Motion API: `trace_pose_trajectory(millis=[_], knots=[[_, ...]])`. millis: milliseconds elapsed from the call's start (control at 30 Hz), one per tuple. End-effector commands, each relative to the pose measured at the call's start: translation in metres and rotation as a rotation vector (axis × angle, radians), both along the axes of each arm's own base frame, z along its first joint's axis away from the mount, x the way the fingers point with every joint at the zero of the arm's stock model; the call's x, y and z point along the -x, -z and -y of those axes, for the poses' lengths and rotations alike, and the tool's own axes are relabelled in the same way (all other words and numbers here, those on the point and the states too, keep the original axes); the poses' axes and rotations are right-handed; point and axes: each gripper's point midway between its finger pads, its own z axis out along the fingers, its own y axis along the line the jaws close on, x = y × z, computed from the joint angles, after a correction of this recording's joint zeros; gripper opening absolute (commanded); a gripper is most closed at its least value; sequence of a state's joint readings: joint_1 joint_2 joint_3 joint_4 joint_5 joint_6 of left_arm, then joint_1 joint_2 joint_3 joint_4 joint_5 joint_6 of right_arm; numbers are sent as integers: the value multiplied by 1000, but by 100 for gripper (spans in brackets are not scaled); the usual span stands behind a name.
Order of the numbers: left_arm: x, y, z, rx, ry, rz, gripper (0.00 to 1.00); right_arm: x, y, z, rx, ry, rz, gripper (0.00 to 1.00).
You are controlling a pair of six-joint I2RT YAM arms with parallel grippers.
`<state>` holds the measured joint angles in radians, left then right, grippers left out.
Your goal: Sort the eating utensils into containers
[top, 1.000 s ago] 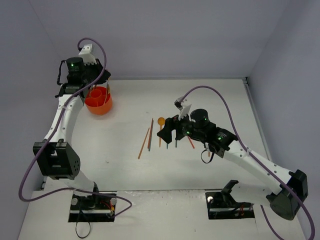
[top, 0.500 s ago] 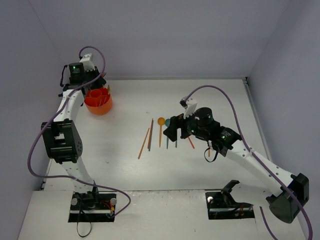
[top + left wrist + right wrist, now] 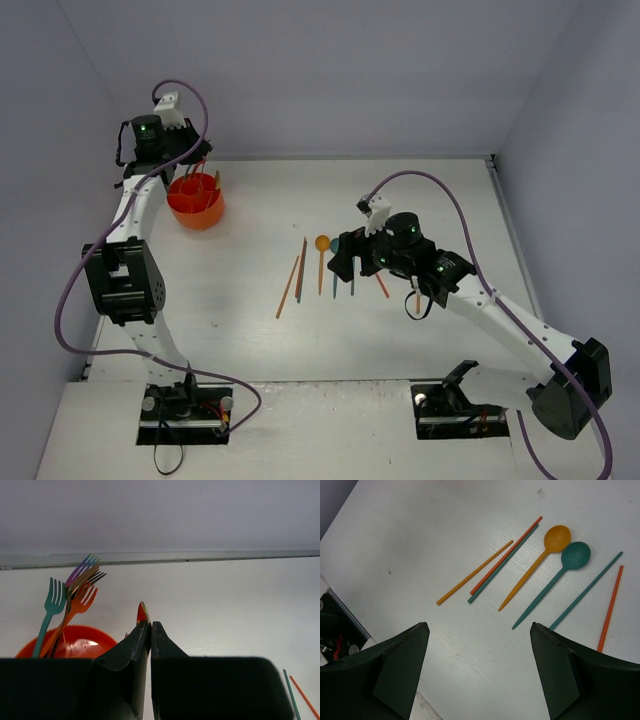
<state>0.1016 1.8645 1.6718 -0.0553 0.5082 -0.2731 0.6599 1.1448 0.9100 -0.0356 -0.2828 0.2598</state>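
The orange-red cup [image 3: 197,209] [image 3: 80,641] stands at the back left and holds several forks, among them a teal fork [image 3: 50,599] and an orange fork [image 3: 83,596]. My left gripper [image 3: 190,160] [image 3: 150,625] hangs shut just above the cup. An orange utensil tip [image 3: 142,613] rises right behind its fingertips, and I cannot tell if it is pinched. In the middle of the table lie a gold spoon [image 3: 542,555] [image 3: 321,256], a teal spoon [image 3: 562,572] and several chopsticks [image 3: 504,557] [image 3: 300,268]. My right gripper [image 3: 341,262] [image 3: 479,627] hovers open above them, holding nothing.
Grey walls close the table at the back and on both sides. The right arm's body hides part of the teal utensils and an orange chopstick [image 3: 381,285] in the top view. Both arm bases sit at the near edge.
The left arm has come down a little, its gripper staying shut over the cup. The right gripper has drifted slightly right, still open.
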Motion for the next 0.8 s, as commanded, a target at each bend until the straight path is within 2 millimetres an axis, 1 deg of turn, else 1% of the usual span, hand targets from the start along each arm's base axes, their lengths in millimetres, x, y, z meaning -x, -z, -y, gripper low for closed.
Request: trace_pose_trajectory(millis=[0,100,200,367,567,667,767], knots=[[-10,-60,0,-13,39,174,0,-8,-20,-8,-40,-21,52,79],[-20,-38,0,-20,54,146,0,-8,-20,-8,-41,-21,51,79],[-26,-20,1,-14,75,129,0,-7,-19,-6,-39,-21,51,79],[-29,-3,3,-22,97,128,0,-7,-17,-3,-37,-15,51,79],[-27,12,6,-35,129,122,0,-6,-15,-3,-34,-21,47,79],[-23,16,5,-47,128,117,0,-5,-13,-3,-32,-22,45,79],[-20,19,2,-47,120,111,2,-5,-12,-2,-30,-20,43,79]])
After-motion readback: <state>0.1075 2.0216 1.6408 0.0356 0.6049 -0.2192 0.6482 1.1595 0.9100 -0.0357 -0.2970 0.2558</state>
